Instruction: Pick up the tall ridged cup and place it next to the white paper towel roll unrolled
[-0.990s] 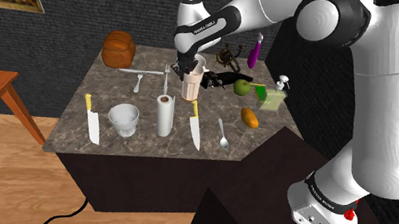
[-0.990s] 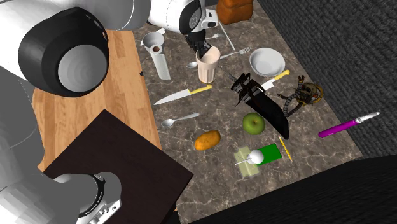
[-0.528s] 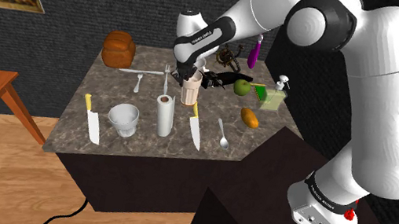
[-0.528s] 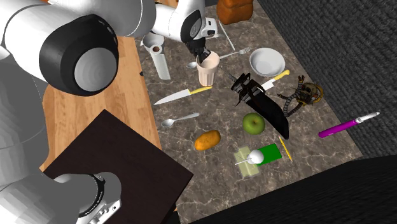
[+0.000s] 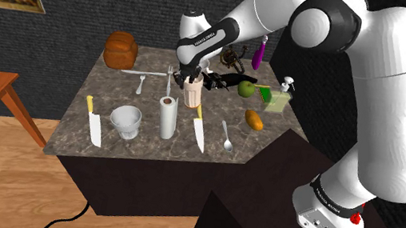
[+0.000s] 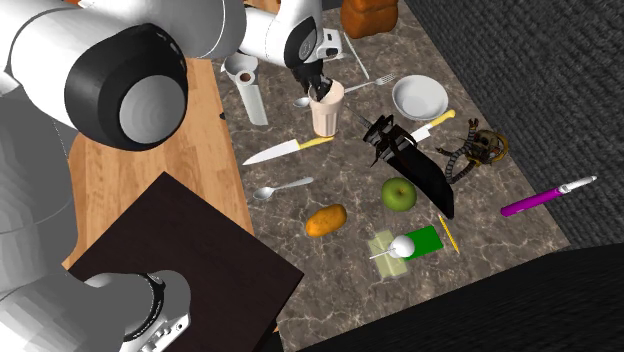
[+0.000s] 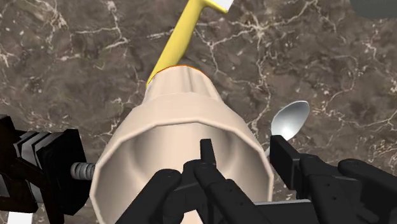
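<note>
The gripper (image 7: 245,154) is standing released, its fingers (image 7: 207,156) apart and straddling the rim of the tall ridged cup (image 7: 184,102), one finger reaching inside and the other hanging outside the wall; neither is pressing on it. The beige cup is sitting upright on the dark marble desk (image 5: 145,147), near the white paper towel roll (image 5: 167,117). A yellow-handled knife (image 7: 175,38) is lying just beyond the cup and a spoon (image 7: 289,121) beside it.
</note>
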`<move>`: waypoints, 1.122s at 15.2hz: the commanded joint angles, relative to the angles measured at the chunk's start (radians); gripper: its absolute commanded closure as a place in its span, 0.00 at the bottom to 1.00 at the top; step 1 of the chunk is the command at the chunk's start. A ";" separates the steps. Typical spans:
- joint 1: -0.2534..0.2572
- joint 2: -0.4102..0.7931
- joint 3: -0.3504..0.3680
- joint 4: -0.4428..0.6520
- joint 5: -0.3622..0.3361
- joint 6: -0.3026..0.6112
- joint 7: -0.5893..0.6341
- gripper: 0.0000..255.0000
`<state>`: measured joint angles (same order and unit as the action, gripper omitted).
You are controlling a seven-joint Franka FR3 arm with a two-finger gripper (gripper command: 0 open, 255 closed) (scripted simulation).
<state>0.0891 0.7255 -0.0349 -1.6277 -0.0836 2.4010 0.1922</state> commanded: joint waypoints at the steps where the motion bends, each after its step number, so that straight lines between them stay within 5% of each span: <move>1: 0.000 0.001 0.000 0.000 0.000 0.000 0.000 0.00; 17: 0.005 -0.091 0.002 -0.016 0.001 -0.077 -0.001 0.00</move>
